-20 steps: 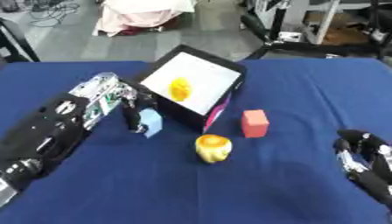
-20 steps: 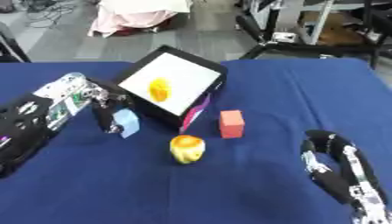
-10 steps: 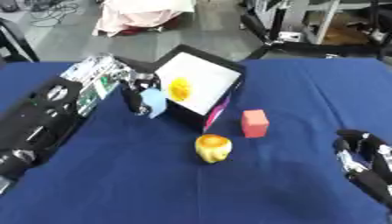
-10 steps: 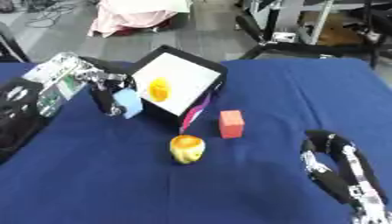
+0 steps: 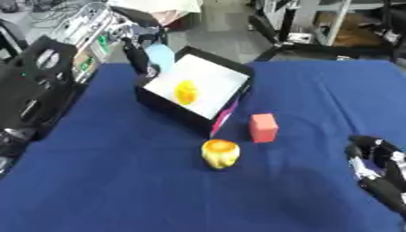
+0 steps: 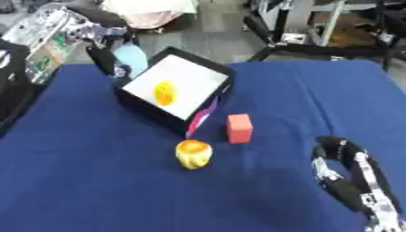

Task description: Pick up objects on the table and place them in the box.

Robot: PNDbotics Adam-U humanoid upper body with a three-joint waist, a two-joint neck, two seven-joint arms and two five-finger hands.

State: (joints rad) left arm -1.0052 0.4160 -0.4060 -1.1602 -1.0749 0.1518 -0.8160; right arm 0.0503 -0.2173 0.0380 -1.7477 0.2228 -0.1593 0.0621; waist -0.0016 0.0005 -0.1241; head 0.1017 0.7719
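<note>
A black box [image 5: 155, 99] with a white inside lies tilted on the blue table, and a yellow object [image 5: 186, 91] rests in it. My left hand [image 5: 139, 53] is raised over the box's far left corner, shut on a light blue block [image 5: 161, 57]. In front of the box a yellow pepper-like object [image 5: 219, 153] and a red block [image 5: 263, 127] sit on the cloth. My right hand [image 6: 349, 172] rests near the lower right corner with its fingers curled, holding nothing.
The blue table [image 5: 119, 181] reaches to the front and to both sides. A pink flap [image 5: 224, 118] hangs at the box's near edge. Beyond the far table edge are a black chair base [image 5: 301, 43], cables and cloth on the floor.
My left hand has lifted the light blue block from the table and carried it up and back, above the box's far left corner. The camera view has not shifted.
</note>
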